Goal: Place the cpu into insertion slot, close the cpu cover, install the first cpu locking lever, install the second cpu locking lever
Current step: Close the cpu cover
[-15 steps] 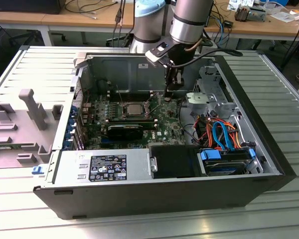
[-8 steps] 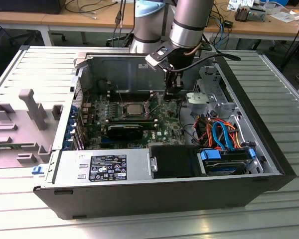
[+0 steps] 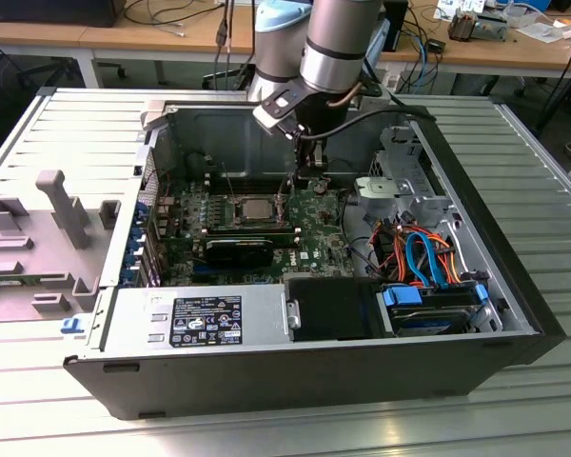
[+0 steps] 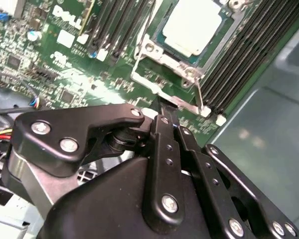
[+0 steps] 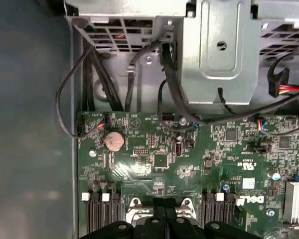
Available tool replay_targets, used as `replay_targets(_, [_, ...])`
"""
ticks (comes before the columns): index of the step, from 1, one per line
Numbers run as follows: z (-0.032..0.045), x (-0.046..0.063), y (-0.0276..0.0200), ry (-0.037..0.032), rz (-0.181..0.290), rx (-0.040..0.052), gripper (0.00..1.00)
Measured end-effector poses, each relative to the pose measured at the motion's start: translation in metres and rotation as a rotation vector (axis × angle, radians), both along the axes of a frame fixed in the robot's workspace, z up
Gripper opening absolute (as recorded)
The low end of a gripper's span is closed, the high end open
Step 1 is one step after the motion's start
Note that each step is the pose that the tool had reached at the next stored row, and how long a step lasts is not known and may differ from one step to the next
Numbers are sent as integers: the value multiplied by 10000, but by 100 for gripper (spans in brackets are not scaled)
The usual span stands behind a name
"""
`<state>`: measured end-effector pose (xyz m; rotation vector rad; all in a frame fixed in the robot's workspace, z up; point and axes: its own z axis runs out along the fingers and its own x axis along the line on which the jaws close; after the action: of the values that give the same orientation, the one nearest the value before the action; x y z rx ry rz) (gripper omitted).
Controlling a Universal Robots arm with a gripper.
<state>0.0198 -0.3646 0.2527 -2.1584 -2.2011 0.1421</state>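
Observation:
The cpu (image 4: 192,22), a flat square with a silver top, lies in the insertion slot (image 3: 255,211) on the green motherboard. The silver cpu cover (image 4: 162,57) lies flat around it as a frame. Two thin wire locking levers stand raised at the socket's sides: one lever (image 4: 201,97) close to my fingers, the other lever (image 4: 143,35) on the opposite side. My gripper (image 4: 162,110) is shut with nothing seen between its black fingers, and hovers just beside the socket's edge on the exterior view's right (image 3: 303,181). In the first wrist view my gripper (image 5: 164,217) points down at the board.
Black memory slots (image 4: 239,55) flank the socket. A long black card (image 3: 238,249) lies in front of it. A metal drive cage (image 3: 395,181), coloured cables (image 3: 419,257), a blue-clipped drive (image 3: 428,305) and the power supply (image 3: 200,319) fill the case. A coin battery (image 5: 114,141) sits on the board.

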Motion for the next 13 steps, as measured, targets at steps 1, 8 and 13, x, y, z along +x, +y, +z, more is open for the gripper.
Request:
replay_targets(1, [-1,-9,0,0,70,117,11])
replay_targets(8, [-12,-42,0,13,1011,489,11])
replay_targets(13, [-12,-161,-3,3,1050,499,11])
